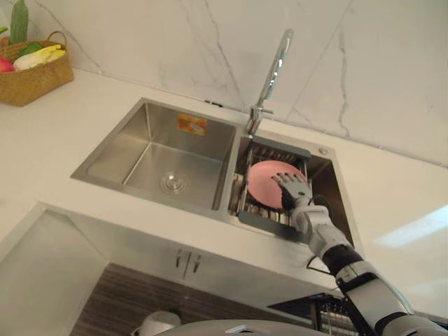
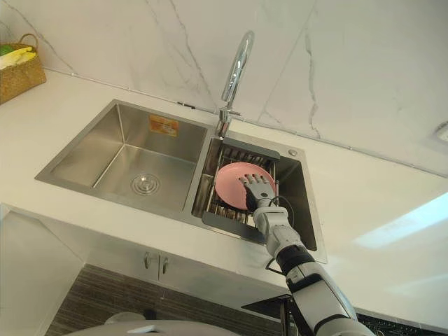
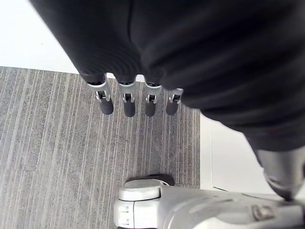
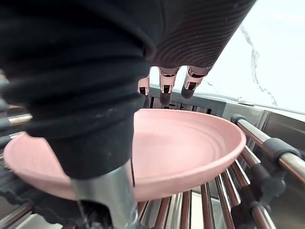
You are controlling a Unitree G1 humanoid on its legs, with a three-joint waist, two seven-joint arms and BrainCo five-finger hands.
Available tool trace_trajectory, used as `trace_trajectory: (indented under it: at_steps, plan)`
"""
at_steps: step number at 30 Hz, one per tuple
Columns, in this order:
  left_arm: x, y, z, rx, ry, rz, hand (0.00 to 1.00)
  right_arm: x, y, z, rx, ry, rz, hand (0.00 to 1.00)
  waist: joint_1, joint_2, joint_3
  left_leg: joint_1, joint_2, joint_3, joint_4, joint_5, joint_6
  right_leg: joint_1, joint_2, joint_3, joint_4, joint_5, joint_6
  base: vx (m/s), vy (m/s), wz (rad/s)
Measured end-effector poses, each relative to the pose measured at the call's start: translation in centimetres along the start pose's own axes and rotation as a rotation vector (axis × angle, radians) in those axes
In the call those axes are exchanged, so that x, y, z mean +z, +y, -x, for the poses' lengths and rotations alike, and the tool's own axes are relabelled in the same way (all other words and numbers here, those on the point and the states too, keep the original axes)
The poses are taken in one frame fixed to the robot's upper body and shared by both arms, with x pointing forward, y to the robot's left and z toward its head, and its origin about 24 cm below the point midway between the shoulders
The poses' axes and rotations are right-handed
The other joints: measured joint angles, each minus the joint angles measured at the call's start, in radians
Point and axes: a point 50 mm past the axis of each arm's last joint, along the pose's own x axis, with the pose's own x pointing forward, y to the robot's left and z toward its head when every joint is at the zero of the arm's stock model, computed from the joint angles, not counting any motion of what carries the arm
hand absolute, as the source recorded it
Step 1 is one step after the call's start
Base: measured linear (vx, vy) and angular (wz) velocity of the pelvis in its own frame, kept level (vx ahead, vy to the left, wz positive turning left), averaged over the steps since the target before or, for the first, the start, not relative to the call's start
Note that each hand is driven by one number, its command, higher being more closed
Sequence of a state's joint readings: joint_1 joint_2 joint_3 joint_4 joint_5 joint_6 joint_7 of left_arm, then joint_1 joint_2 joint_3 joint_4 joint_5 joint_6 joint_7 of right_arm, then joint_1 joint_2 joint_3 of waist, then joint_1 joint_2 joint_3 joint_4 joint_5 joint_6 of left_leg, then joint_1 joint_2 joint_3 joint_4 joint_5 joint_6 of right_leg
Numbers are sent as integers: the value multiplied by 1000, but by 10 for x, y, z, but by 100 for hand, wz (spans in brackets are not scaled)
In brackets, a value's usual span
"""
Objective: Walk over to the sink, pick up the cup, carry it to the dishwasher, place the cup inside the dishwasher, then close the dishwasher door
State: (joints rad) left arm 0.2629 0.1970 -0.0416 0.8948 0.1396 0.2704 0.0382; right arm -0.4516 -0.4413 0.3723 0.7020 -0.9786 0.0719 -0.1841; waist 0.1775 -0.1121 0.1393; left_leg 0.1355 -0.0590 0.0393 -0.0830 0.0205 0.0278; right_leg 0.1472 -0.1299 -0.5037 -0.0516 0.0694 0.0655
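Two basins make up the one stainless steel sink (image 1: 133,148), with one curved chrome tap (image 1: 274,70) at the divider. One dark wire drying rack (image 1: 278,148) sits in the right basin, and one shallow pink dish (image 1: 263,183) lies on its bars. I see the right hand (image 1: 294,187) over that dish, fingers straight and spread, thumb down by the near rim, not closed on it; contact I cannot tell. The left hand (image 3: 128,104) hangs relaxed and empty above the grey striped floor (image 3: 47,152). One woven basket (image 1: 31,80) stands at the white counter's (image 1: 84,105) far left.
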Motion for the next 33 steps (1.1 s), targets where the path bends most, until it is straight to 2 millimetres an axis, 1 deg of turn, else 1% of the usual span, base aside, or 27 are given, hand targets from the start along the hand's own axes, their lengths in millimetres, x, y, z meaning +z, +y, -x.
trace_trajectory:
  at_steps: [2, 4, 6, 7, 14, 25, 28, 33]
  plan:
    - [2, 1, 0, 2, -10, -1, 0, -2, 0, -2, 4, 6, 6, 0, 6, -1, 4, -3, -1, -6, 0, 0, 0, -1, 0, -5, 1, -2, 2, 35, -1, 9]
    - [5, 1, 0, 2, -20, -1, 0, 0, 4, -1, 7, 2, 8, 0, 13, 3, 18, -4, 0, -8, 0, 0, 0, -1, 0, -6, 1, -2, 2, 12, -1, 2]
    - [7, 1, 0, 3, -26, -1, 0, 3, -2, -2, -30, -9, -2, 0, 12, 0, 29, -4, 0, -8, 0, 0, 0, -1, 0, -6, 2, -2, 2, 0, 0, 0]
    - [7, 1, 0, 3, -28, -1, 0, 3, -2, -2, -37, -7, -2, 0, 10, 7, 35, -4, 0, -8, 0, 0, 0, -2, 0, -5, 2, -2, 2, 0, 0, 0]
    - [9, 1, 0, 4, -45, 0, 0, -1, -1, -1, -89, 26, -25, 0, 19, 3, 43, -4, 0, -8, 0, 0, 0, -2, 0, -4, 2, -3, 1, 0, 0, 0]
    - [11, 1, 0, 7, -62, 0, 0, -5, -3, 0, -188, 54, -33, 0, 18, 1, 53, -11, -1, -6, 0, 0, 0, -10, -1, -3, 4, -4, 4, 0, 0, 0]
    - [11, 2, 0, 8, -64, 0, 0, -7, -5, 1, -214, 78, -39, 0, 18, 2, 54, -11, 0, -7, 0, 0, 0, -10, 0, -4, 4, -3, 2, 0, 0, 0]
    - [12, 1, 0, 8, -72, -1, 0, -17, -9, 1, -256, 143, -111, 0, 20, 8, 58, -11, -1, -8, 6, 1, 1, -10, 4, -4, 5, -2, 3, 0, 0, 0]
